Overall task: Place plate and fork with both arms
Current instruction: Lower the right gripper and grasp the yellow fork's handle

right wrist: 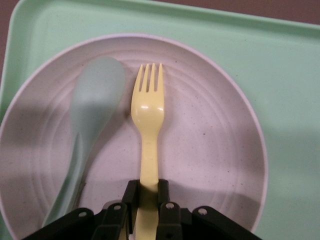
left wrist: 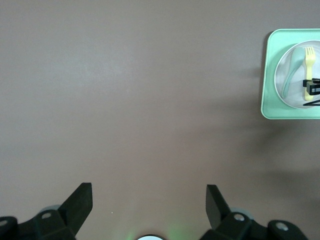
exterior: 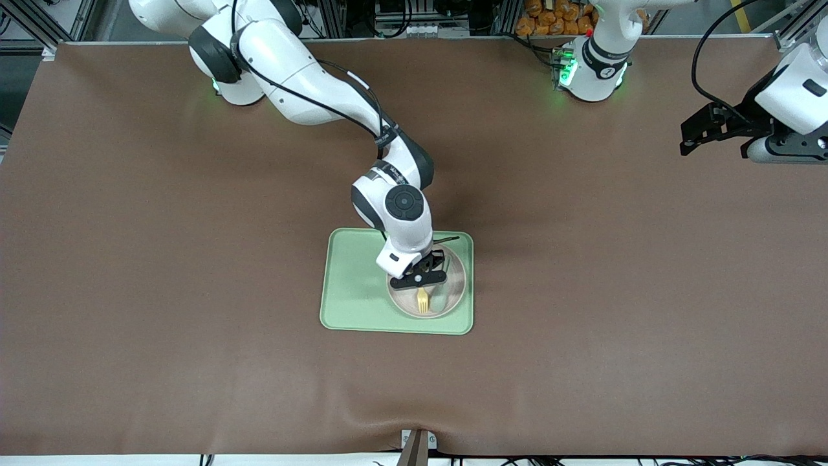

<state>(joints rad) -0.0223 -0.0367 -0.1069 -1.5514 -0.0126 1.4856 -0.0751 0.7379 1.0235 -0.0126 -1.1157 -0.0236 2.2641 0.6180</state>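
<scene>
Gripping the fork (right wrist: 148, 131) by its handle, the right gripper (exterior: 422, 277) sits low over the plate (exterior: 453, 294), fingers (right wrist: 131, 196) closed tight on either side of the yellow handle with the tines pointing out past the fingertips, toward the front camera. Fork lies over the middle of the plate; cannot tell whether the tines touch the surface. Plate rests on the green tray (exterior: 356, 285), in the part of the tray toward the left arm's end of the table (at about 3 o'clock on the tray in the front view). A pale grey-green spoon (right wrist: 91, 125) lies in the plate just beside the fork, roughly parallel to it, bowl end pointing the same way as the tines. Tray sits on the brown table (exterior: 162, 259) near its middle, at about 6 o'clock from the right arm's elbow. Left gripper (exterior: 715, 129) waits up at the left arm's end of the table, at roughly 2 o'clock from the tray and well apart from it, fingers (left wrist: 80, 202) spread wide with nothing between them, bare tabletop under it.
</scene>
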